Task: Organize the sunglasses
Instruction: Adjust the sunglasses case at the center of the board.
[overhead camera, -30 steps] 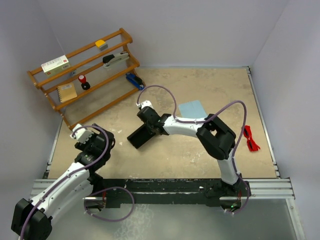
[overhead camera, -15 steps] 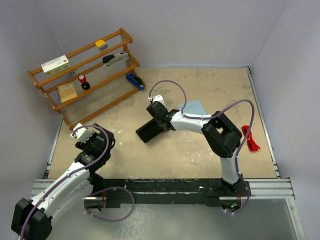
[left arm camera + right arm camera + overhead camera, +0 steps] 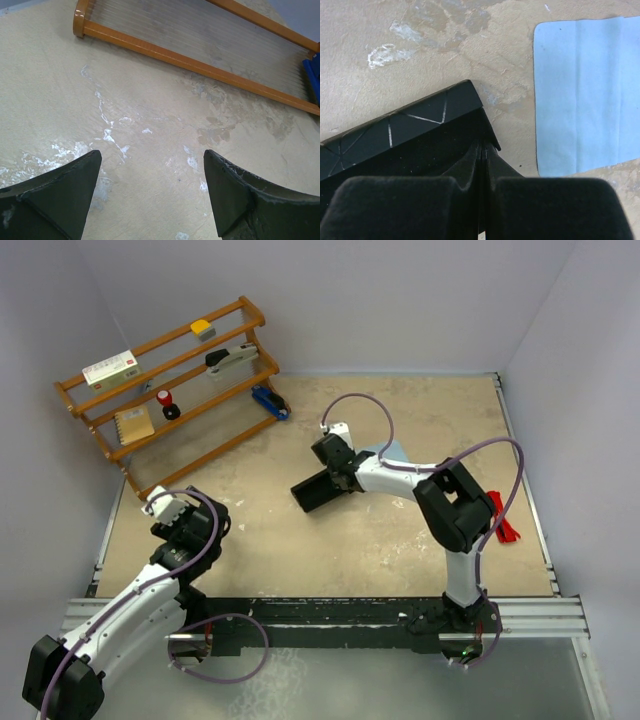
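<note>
The red sunglasses [image 3: 507, 531] lie folded near the table's right edge, partly hidden behind my right arm. The long black case [image 3: 320, 492] lies mid-table. My right gripper [image 3: 336, 468] is shut on a thin edge of it at its right end. In the right wrist view the fingers [image 3: 484, 147] are pressed together on the case [image 3: 395, 135]. My left gripper [image 3: 195, 515] is open and empty over bare table at the left. Its wrist view [image 3: 150, 190] shows nothing between the fingers.
A pale blue cloth [image 3: 392, 452] lies just right of the case, also in the right wrist view [image 3: 585, 95]. A wooden rack [image 3: 170, 390] with small items stands at the back left, its bottom rail [image 3: 200, 55] ahead of my left gripper. A blue stapler [image 3: 270, 402] lies at the rack's right end.
My right gripper has dragged the black case to the right and a little farther back, toward the blue cloth. The left arm has not moved.
</note>
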Robot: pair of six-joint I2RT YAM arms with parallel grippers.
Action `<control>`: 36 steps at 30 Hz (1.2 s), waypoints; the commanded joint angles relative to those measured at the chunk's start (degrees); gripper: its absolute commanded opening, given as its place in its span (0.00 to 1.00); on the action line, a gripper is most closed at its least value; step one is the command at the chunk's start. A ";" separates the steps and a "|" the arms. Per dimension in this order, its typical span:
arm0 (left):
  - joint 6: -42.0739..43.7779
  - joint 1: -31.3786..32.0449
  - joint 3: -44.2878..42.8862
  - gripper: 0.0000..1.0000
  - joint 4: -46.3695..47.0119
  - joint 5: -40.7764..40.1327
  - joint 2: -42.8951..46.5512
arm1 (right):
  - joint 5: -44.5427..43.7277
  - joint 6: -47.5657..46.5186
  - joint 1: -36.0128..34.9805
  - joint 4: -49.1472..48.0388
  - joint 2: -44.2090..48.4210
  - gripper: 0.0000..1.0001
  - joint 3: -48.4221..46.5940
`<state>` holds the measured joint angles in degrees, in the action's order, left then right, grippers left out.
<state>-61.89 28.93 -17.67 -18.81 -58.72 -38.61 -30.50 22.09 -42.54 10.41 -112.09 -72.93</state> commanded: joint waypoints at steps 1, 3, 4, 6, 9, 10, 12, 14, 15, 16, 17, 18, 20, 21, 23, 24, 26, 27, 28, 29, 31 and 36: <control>0.73 -0.25 -1.72 0.80 1.67 -0.26 0.38 | 0.54 0.54 -1.32 -0.90 3.95 0.00 1.03; 0.69 -0.27 -1.45 0.80 1.89 -0.18 0.38 | 0.32 -0.50 -3.19 -1.08 4.76 0.00 1.20; 0.59 -0.28 -1.29 0.80 2.10 -0.03 0.26 | -0.30 -0.97 -4.35 -0.85 5.00 0.00 1.02; 0.46 -0.28 -1.25 0.80 2.41 0.21 0.10 | -0.57 -1.56 -6.44 0.36 4.94 0.00 -0.15; 0.25 -0.27 -1.25 0.80 2.78 0.37 -0.25 | 0.23 -1.91 -9.07 1.30 4.13 0.00 -1.90; 0.26 -0.27 -1.28 0.80 2.74 0.44 -0.23 | 0.87 -1.80 -9.60 1.56 3.74 0.00 -2.40; 0.22 -0.28 -1.31 0.80 2.51 0.52 -0.12 | 1.77 -1.72 -10.27 1.60 2.86 0.00 -3.21; 0.23 -0.28 -1.31 0.80 2.12 0.49 0.15 | 2.34 -1.41 -10.36 1.61 1.86 0.00 -4.03; 0.24 -0.26 -1.36 0.80 1.89 0.45 0.43 | 2.71 -1.16 -10.37 1.71 1.38 0.00 -4.39; 0.19 -0.27 -1.32 0.80 1.74 0.44 0.61 | 3.53 -1.09 -10.37 1.82 0.92 0.00 -4.70; 0.30 -0.28 -1.31 0.80 1.69 0.38 0.66 | 3.73 -1.08 -10.41 1.62 0.65 0.00 -4.95; 0.31 -0.28 -1.37 0.80 1.59 0.36 0.82 | 4.15 -1.12 -10.37 1.41 0.31 0.00 -5.25; 0.36 -0.22 -1.32 0.80 1.54 0.26 0.88 | 4.91 -1.31 -10.38 1.10 -0.47 0.00 -6.25; 0.36 -0.27 -1.34 0.80 1.58 0.27 0.73 | 4.93 -1.34 -10.37 1.22 -1.05 0.00 -7.24; 0.50 -0.28 -1.38 0.80 1.74 0.20 0.58 | 5.12 -1.50 -10.37 1.14 -2.10 0.00 -8.75; 0.54 -0.23 -1.40 0.80 1.69 0.21 0.41 | 5.24 -1.52 -10.38 1.16 -2.55 0.00 -9.55; 0.67 -0.27 -1.49 0.80 1.64 0.20 0.28 | 5.32 -1.60 -10.37 1.29 -3.31 0.00 -11.03; 0.75 -0.28 -1.57 0.80 1.69 0.17 0.29 | 5.77 -1.59 -10.37 1.58 -3.72 0.00 -11.88; 0.72 -0.25 -1.60 0.80 1.68 0.09 0.30 | 6.13 -1.63 -10.37 1.87 -4.08 0.00 -12.67; 0.76 -0.27 -1.58 0.80 1.70 0.05 0.42 | 6.32 -1.90 -10.37 2.10 -4.58 0.00 -13.45; 0.85 -0.28 -1.65 0.80 1.64 0.04 0.41 | 6.19 -2.48 -10.28 2.59 -5.57 0.00 -14.89; 0.98 -0.28 -1.66 0.80 1.67 0.09 0.34 | 5.41 -2.64 -10.12 3.44 -7.61 0.00 -17.87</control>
<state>-61.89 28.93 -17.67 -17.72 -58.19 -38.37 -24.47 20.29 -52.93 12.84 -118.93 -87.29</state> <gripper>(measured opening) 0.805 0.004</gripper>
